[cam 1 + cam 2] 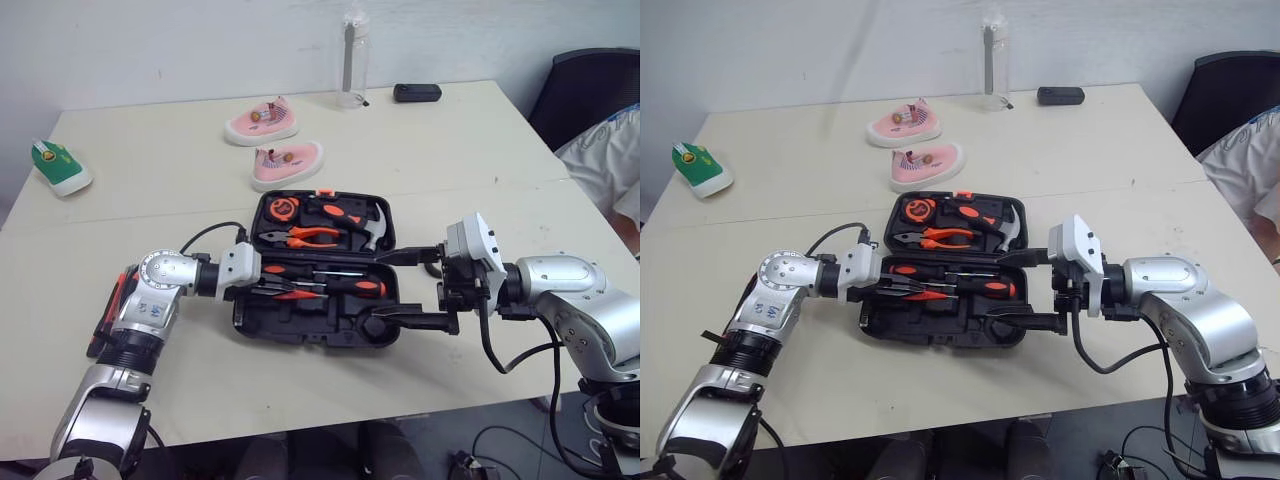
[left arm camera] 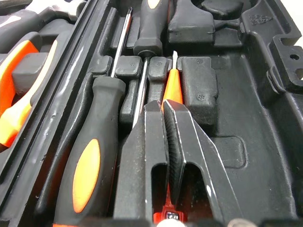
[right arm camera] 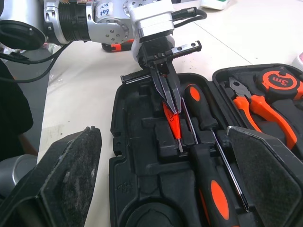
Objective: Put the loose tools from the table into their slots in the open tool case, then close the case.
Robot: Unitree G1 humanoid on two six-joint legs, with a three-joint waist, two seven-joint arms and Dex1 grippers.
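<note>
The black tool case [image 1: 300,335] lies open on the table, its lid half holding orange pliers [image 1: 310,236], a tape measure [image 1: 283,208] and a hammer [image 1: 372,230]. Black-and-orange screwdrivers [image 1: 345,285] lie in the near half. My left gripper [image 1: 288,291] reaches in from the case's left side and is shut on a small orange screwdriver [image 3: 173,124], whose blade points along a slot [image 2: 171,87] beside a long screwdriver shaft. My right gripper [image 1: 372,290] stands open at the case's right edge, one finger near the hinge line, the other near the front rim.
Two pink shoes [image 1: 262,122] [image 1: 287,163] sit behind the case, and a green shoe [image 1: 60,167] lies at the far left. A clear bottle [image 1: 353,60] and a black object [image 1: 417,92] stand at the back edge. An orange-and-black item [image 1: 108,318] lies by my left forearm.
</note>
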